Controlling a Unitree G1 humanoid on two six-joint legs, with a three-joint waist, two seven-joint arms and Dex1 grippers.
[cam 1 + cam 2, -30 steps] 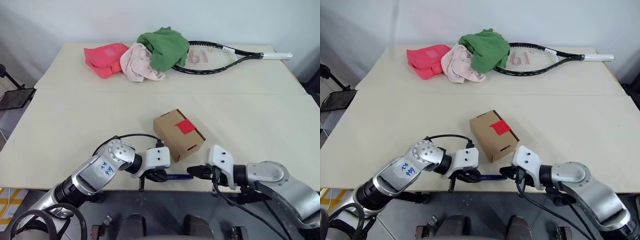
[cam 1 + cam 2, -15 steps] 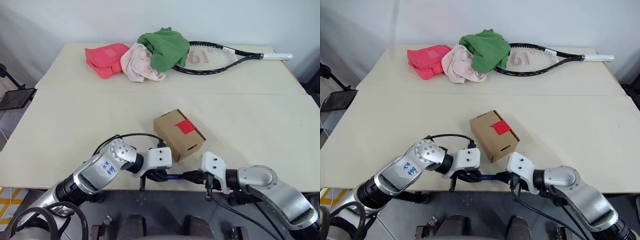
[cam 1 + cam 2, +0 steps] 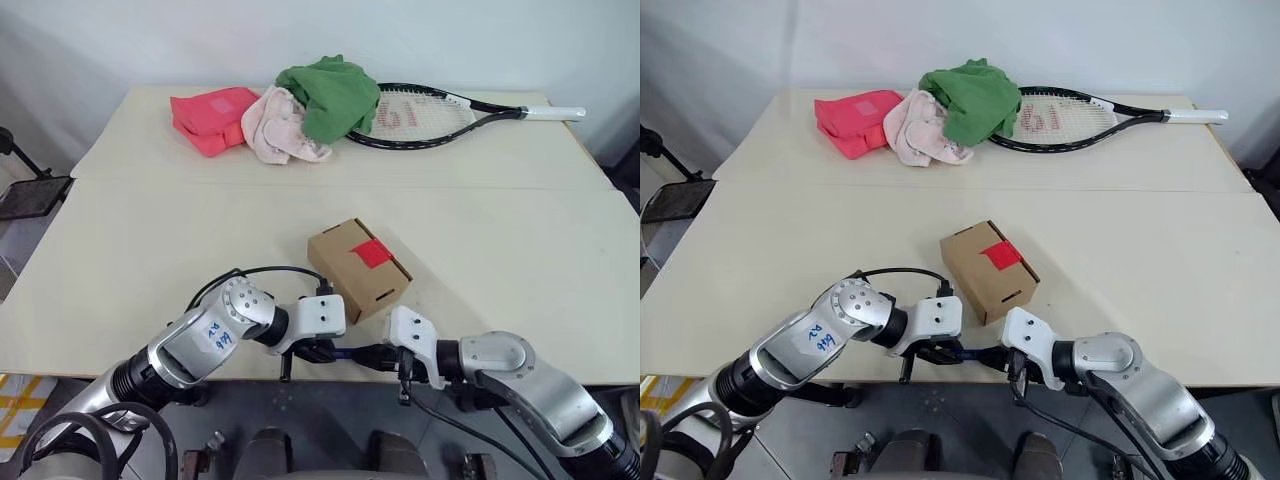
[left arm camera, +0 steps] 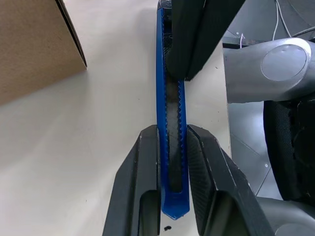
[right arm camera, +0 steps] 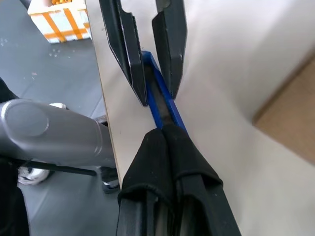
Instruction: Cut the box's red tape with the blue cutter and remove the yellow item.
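The brown box [image 3: 357,268] lies near the table's front edge, with the red tape [image 3: 372,252] on its top face. Just in front of it my left gripper [image 4: 172,132] is shut on the blue cutter [image 4: 171,98], which lies low over the table edge and points toward my right gripper [image 5: 165,135]. That gripper is shut, with its joined fingertips [image 4: 194,39] pressed on the cutter's black slider track. The two grippers are almost tip to tip [image 3: 360,353]. The yellow item is hidden.
At the far side lie a tennis racket [image 3: 430,112], a green cloth [image 3: 330,92], a pale pink cloth [image 3: 280,128] and a red-pink cloth [image 3: 208,115]. The table's front edge [image 3: 120,375] runs right under both grippers.
My right gripper has crept left along the cutter toward the left gripper. The left gripper, cutter and box have stayed put.
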